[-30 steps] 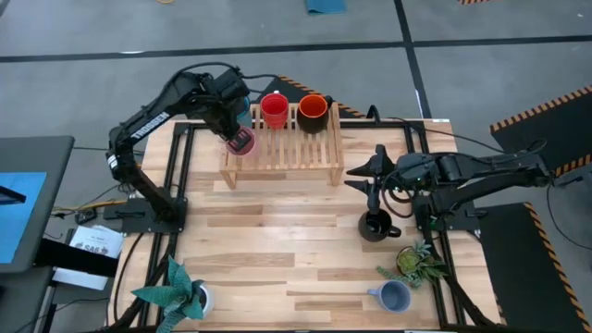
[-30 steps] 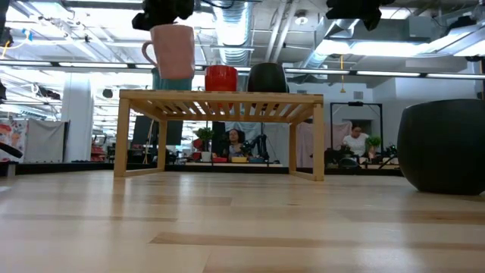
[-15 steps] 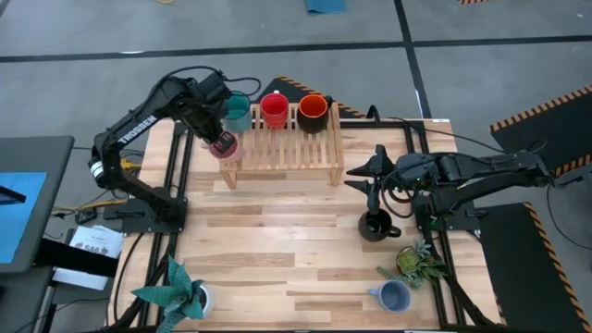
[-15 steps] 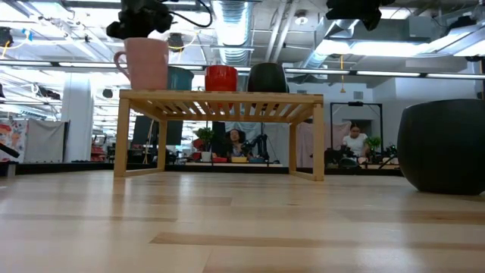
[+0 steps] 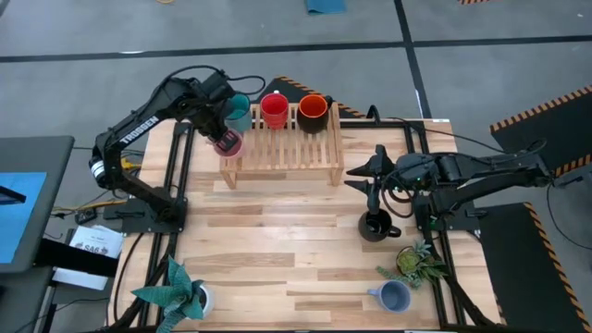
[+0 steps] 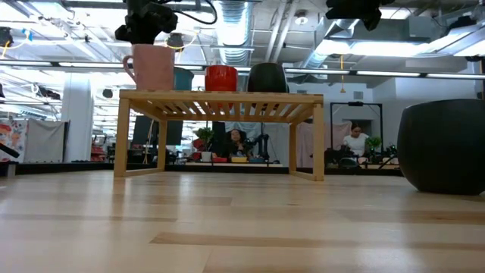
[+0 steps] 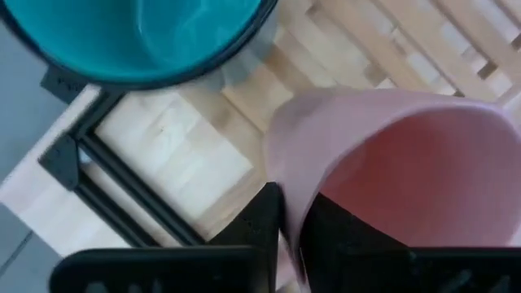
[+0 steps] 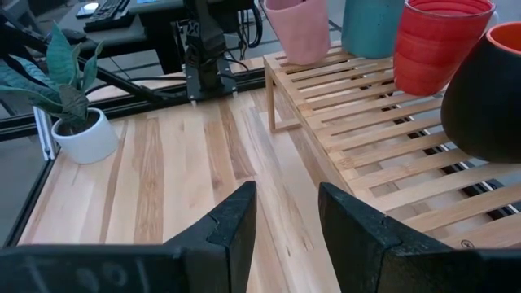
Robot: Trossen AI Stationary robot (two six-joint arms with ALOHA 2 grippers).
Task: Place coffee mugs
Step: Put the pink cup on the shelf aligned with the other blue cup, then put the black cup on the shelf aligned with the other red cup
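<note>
Pink mug [image 5: 228, 143] is sitting clamped by its rim in the left gripper [image 5: 222, 135], at the slatted wooden rack's [image 5: 282, 148] left end near the worktop's far edge, beside the teal mug [image 5: 238, 113]. Red mug [image 5: 274, 109] and orange-and-dark mug [image 5: 313, 111] are standing along the rack. Right gripper [image 5: 368, 176], fingers parted, is hovering near the right edge above the black mug [image 5: 375, 225].

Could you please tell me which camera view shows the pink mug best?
The low view: the pink mug shows whole, side-on, handle included, at the wooden rack's end under the left gripper. The high view shows it small; the left wrist view only part of it; the right wrist view crops its top.
</note>
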